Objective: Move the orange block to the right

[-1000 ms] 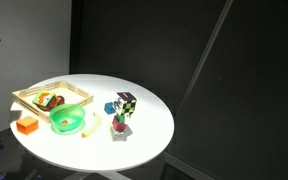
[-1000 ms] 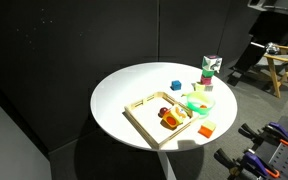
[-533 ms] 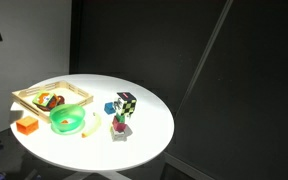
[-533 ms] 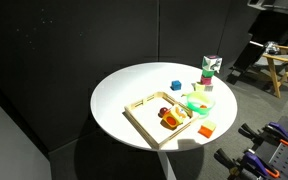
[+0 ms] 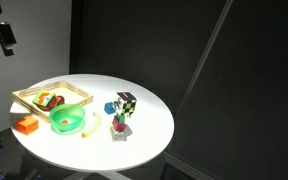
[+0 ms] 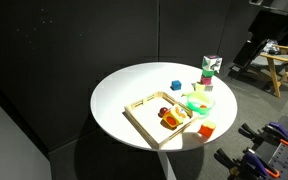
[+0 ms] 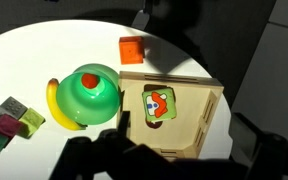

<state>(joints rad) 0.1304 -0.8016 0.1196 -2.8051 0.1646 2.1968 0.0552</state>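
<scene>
The orange block point(image 5: 25, 125) lies on the round white table near its edge, beside the green bowl point(image 5: 68, 122). It also shows in the other exterior view point(image 6: 206, 129) and at the top of the wrist view point(image 7: 132, 50). My gripper point(image 5: 2, 35) hangs high above the table, well apart from the block. In the wrist view its dark jaws point(image 7: 184, 162) stand apart at the bottom edge, over the wooden tray point(image 7: 199, 110), with nothing between them.
The wooden tray point(image 5: 79, 91) holds a colourful block with an orange shape point(image 7: 158, 104) on its green top. A banana point(image 7: 54, 100) lies by the bowl. A colourful cube point(image 5: 127, 103), a blue block point(image 5: 109, 108) and small blocks point(image 7: 12, 115) stand further along the table.
My gripper has shifted a little sideways high above the table. The objects on the table have not moved.
</scene>
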